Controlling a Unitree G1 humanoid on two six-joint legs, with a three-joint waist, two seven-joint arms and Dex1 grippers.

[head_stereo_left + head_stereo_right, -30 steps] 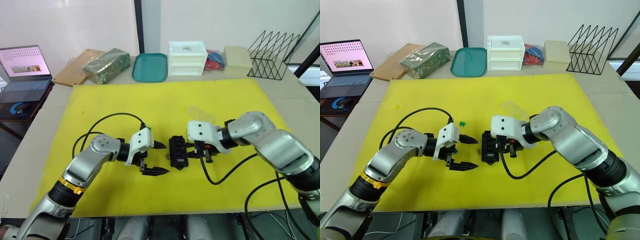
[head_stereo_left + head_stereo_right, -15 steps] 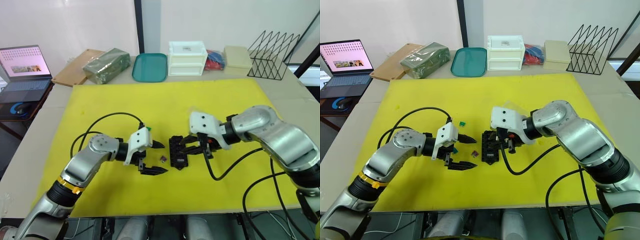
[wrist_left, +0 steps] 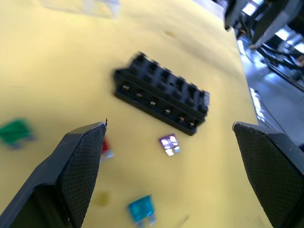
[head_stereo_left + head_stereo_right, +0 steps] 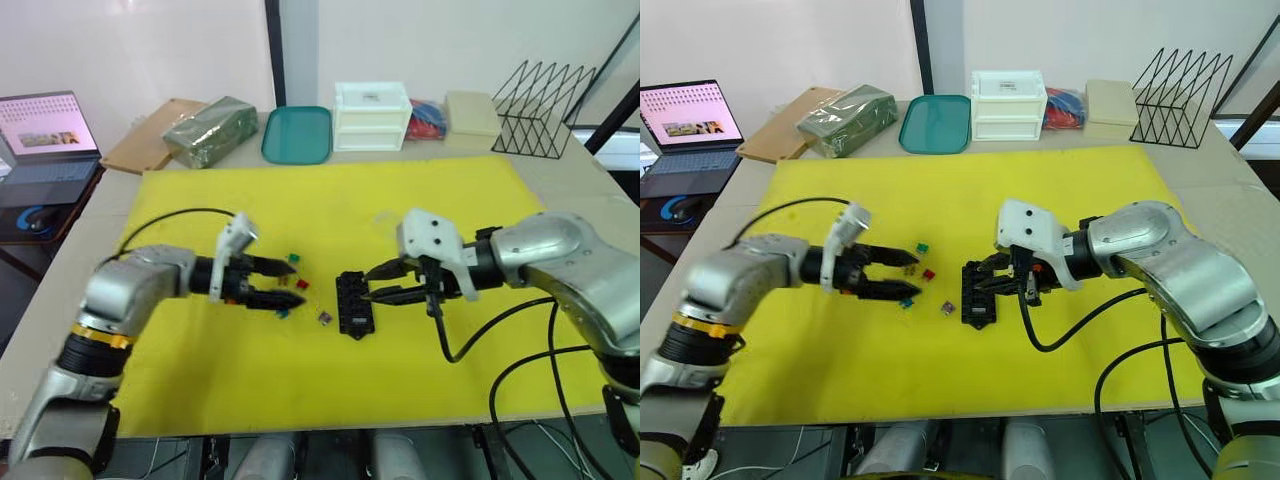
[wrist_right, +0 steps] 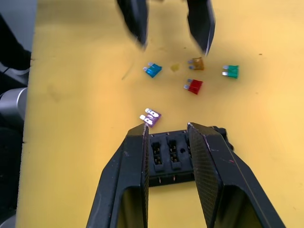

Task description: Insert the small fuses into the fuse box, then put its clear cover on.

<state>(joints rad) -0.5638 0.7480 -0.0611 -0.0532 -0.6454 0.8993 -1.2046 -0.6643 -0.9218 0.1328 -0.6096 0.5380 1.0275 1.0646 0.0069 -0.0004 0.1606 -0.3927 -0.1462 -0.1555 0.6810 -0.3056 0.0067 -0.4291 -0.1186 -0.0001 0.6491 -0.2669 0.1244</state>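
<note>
The black fuse box [image 4: 352, 303] lies on the yellow mat [image 4: 330, 200], its slots facing up. Small fuses lie loose to its left: green [image 4: 293, 258], red [image 4: 302, 283], teal [image 4: 283, 312], purple [image 4: 324, 318], and amber [image 5: 195, 63] in the right wrist view. My left gripper [image 4: 283, 285] hovers open over these fuses, holding nothing. Open too, my right gripper [image 4: 375, 283] sits at the box's right side, and its fingers [image 5: 128, 175] frame the box's end [image 5: 173, 156]. The clear cover [image 4: 385, 218] lies faintly visible on the mat behind the right gripper.
Along the table's back edge stand a teal tray [image 4: 299, 133], a white drawer unit [image 4: 373, 115], a beige box [image 4: 474, 114] and a black wire rack [image 4: 545, 95]. A green packet [image 4: 212, 129], a wooden board [image 4: 150, 147] and a laptop [image 4: 45, 135] sit at the back left.
My left arm has swung out to the left and its gripper now points right at the fuses, which it has uncovered. My right gripper has drawn back slightly to the right of the box.
</note>
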